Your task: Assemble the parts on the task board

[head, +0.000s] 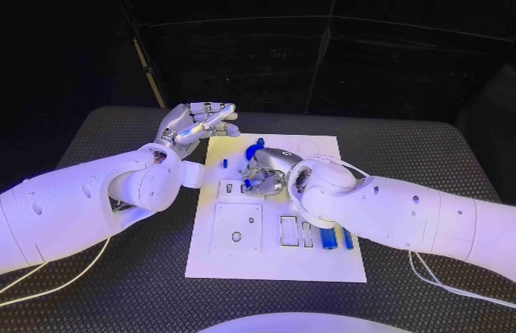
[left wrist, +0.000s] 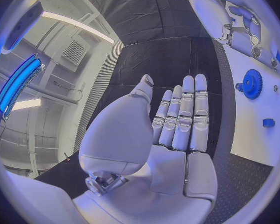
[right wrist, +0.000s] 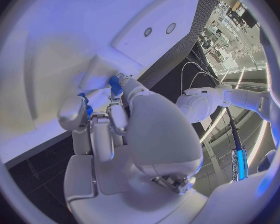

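The left silver hand (head: 197,124) hovers flat and empty, fingers straight (off the board's far-left corner). On the white rectangular task board (head: 274,262), the right silver hand (head: 265,175) pinches a small blue part (right wrist: 115,85).

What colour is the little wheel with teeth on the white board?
Blue. The gear shows best in the left wrist view, on the white task board.

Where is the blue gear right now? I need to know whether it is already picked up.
In the head view the blue gear sits at the far end of the white board, just beyond the right hand and apart from the left hand.
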